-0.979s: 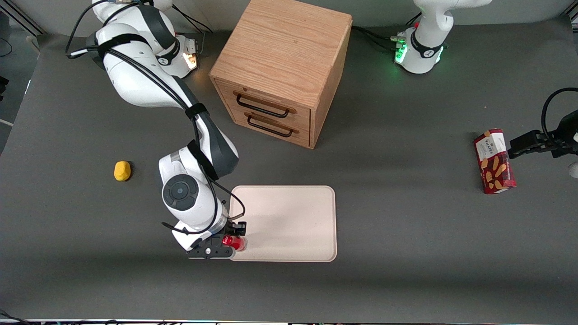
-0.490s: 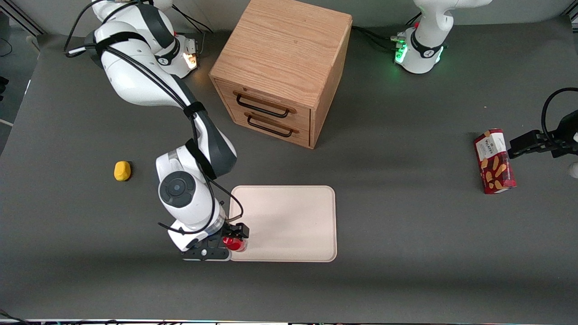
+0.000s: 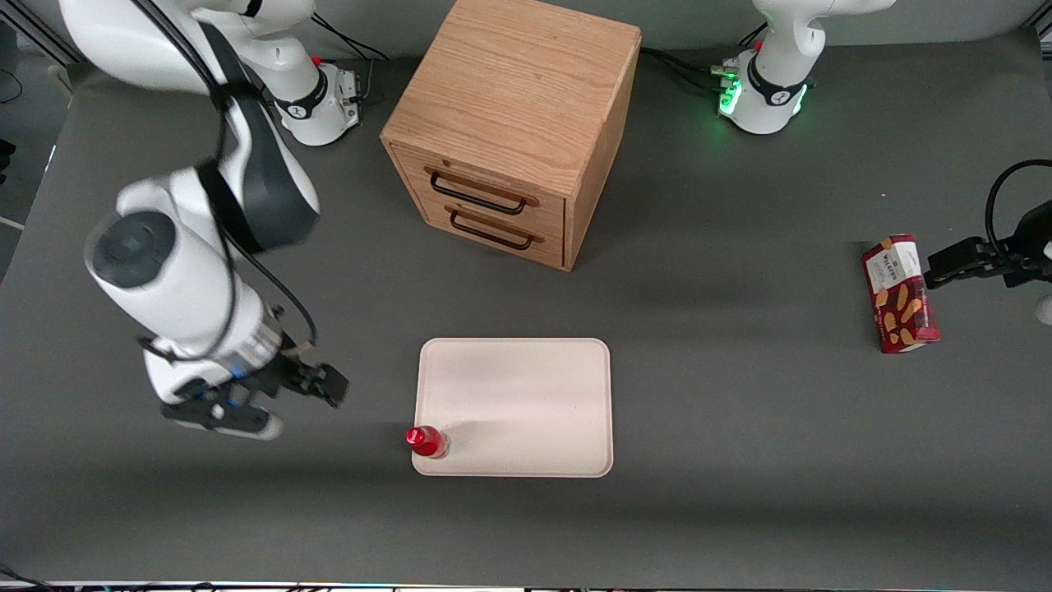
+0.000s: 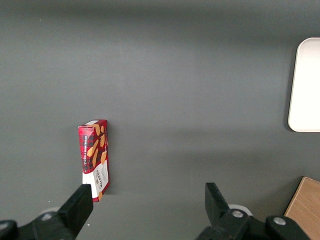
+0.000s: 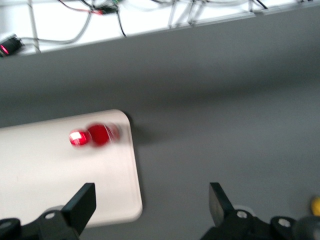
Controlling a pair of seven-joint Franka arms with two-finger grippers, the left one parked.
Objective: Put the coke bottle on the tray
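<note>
**Bottle on tray, my pincer spread and clear**

The table (image 3: 740, 411) is a wide dark grey surface; on it, farthest from the front camera, stands the wooden cabinet (image 3: 514, 123), its two drawers with dark handles facing the tray; my arm (image 3: 181, 271) hangs above the table toward my own end of it, well apart from the cabinet.

The tray (image 3: 526, 395) lies flat, cream-white, with rounded corners, nearer to the front camera than the cabinet; in my wrist view I see two rounded corners of the tray (image 5: 60, 185) with grey table just beside it; the parked wrist view catches only an edge of it (image 4: 306, 85).

The biscuit box (image 3: 900, 293) lies toward the parked arm's end of the table, well apart from the tray, red with a white label; it shows again in the parked wrist view (image 4: 95, 159).

My gripper (image 3: 271, 395) is above bare table beside the tray, apart from it; its fingers (image 5: 80, 205) are spread wide and pinch nothing.

The bottle (image 3: 426, 441) stands upright on the tray, in the corner nearest the front camera at my end, just inside the rim; all red with a red cap, it appears blurred in my wrist view (image 5: 95, 135); it is apart from my gripper.
</note>
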